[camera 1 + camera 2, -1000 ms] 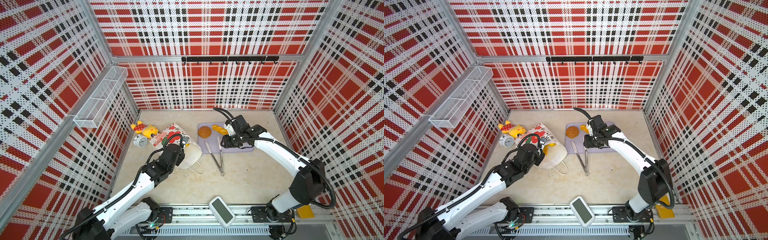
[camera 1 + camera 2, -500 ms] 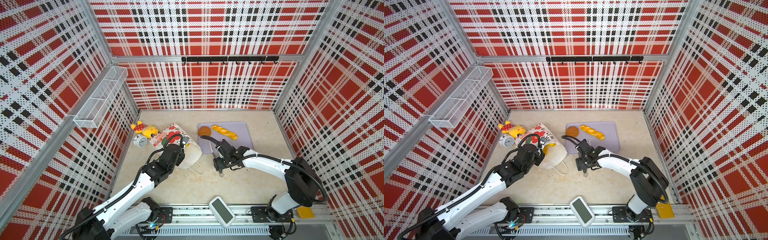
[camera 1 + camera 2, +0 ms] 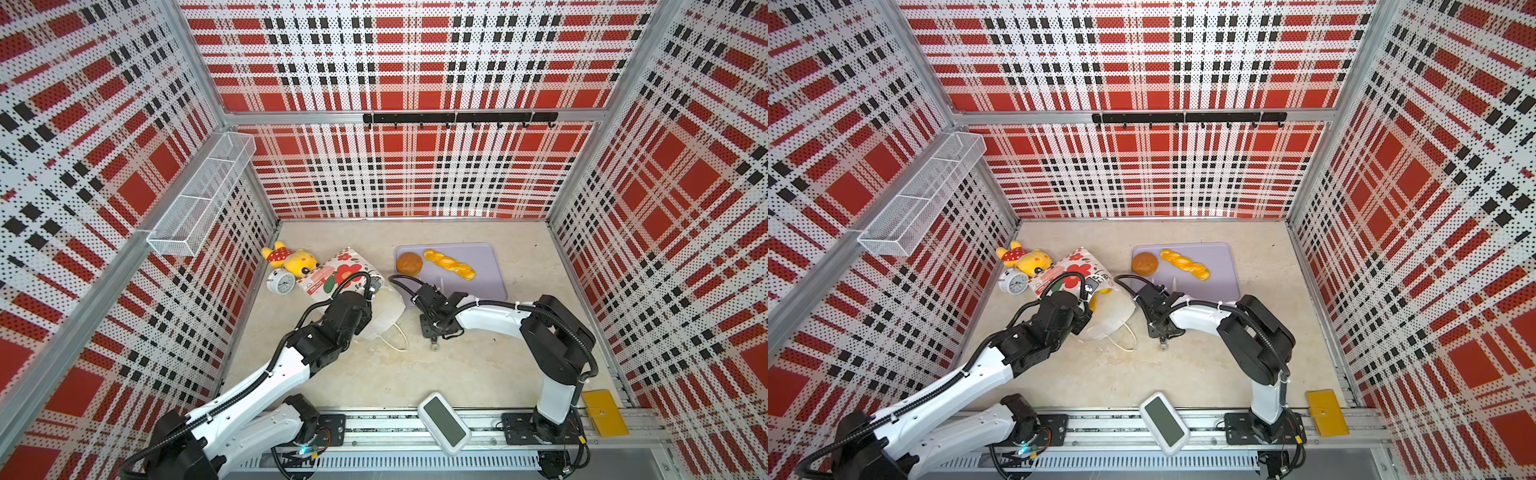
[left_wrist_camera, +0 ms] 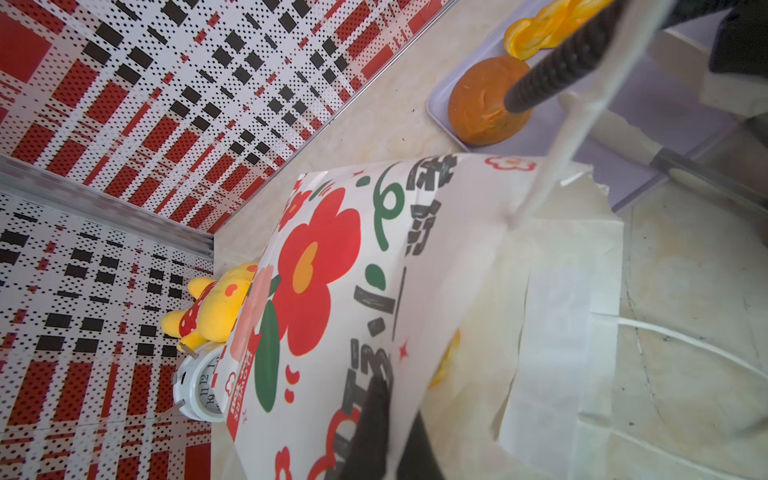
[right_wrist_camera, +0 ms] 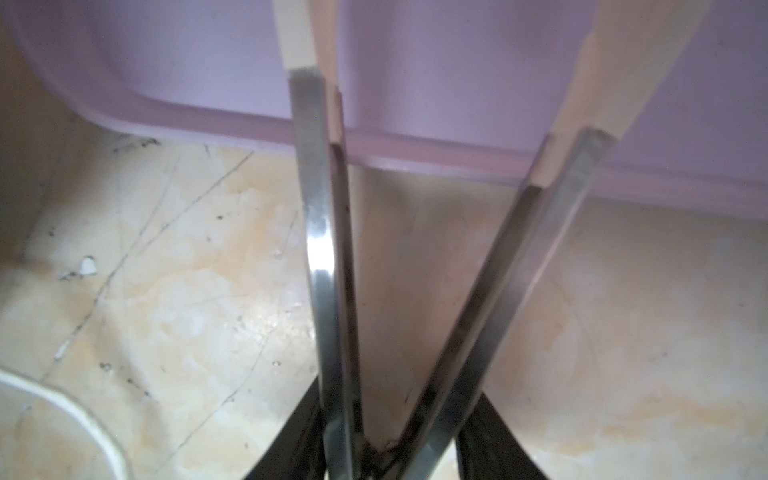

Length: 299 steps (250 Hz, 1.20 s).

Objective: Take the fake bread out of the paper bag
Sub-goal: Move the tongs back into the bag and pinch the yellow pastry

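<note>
A: Far left?
B: Rectangular wire-mesh basket point(image 3: 199, 199) on the perforated plaid wall. Below it, on the marbled beige counter point(image 3: 374, 374): soft yellow plush toy point(image 3: 291, 259) in a red dotted dress, touching a round white alarm clock point(image 3: 281, 283).

A: Next along?
B: Paper bag point(image 3: 347, 270), matte white with big red flowers, lying on its broad side, mouth towards the middle, one cord handle loose on the counter. Left end effector point(image 4: 395, 436) clamped tight on the upper paper wall near the mouth, black fingers point(image 4: 374, 415) pinching it. Fingertips hard to make out in both top views.

A: Contents?
B: Fake bread point(image 3: 1096, 302), glossy yellow, just inside the mouth. Shapes and count impossible to tell. Already outside, on the smooth lilac tray point(image 3: 484, 266): round brown bun point(image 3: 409, 263) just beside a golden twisted stick point(image 3: 449, 264).

A: Right of centre?
B: Steel tongs point(image 5: 324, 249) with cream tips, arms spread in a V, tips over the tray rim. Right end effector point(image 5: 395, 419) closed on them near the hinge, one black finger against each arm. Lifted or resting: impossible to tell. Close view blurred.

A: Front edge?
B: White slab-shaped device point(image 3: 444, 424) with a dark screen, then a flat yellow pouch point(image 3: 604, 413) at far right.
</note>
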Each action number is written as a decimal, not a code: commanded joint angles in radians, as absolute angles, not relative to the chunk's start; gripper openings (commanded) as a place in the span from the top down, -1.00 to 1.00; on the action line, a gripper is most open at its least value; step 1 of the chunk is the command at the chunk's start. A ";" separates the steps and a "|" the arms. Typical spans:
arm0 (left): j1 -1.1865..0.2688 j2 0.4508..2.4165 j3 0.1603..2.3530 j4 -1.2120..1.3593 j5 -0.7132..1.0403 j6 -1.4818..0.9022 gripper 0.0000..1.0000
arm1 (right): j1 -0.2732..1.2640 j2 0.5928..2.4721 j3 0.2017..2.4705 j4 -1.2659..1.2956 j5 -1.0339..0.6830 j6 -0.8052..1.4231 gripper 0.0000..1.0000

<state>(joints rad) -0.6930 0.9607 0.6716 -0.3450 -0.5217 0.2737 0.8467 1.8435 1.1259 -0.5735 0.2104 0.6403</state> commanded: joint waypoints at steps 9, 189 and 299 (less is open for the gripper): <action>-0.707 0.947 0.659 -0.352 -0.554 0.273 1.00 | 0.848 1.737 1.084 -0.636 0.264 0.629 0.27; -0.707 0.945 0.658 -0.342 -0.546 0.269 1.00 | 0.856 1.128 0.961 -0.685 -0.203 0.695 0.11; -0.708 0.945 0.655 -0.337 -0.545 0.268 1.00 | 0.994 1.195 0.902 -0.355 -0.383 0.888 0.18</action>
<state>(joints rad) -0.7021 0.9604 0.6682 -0.3466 -0.5362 0.2771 0.9543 1.1301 0.8623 -0.5350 -0.3202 0.8391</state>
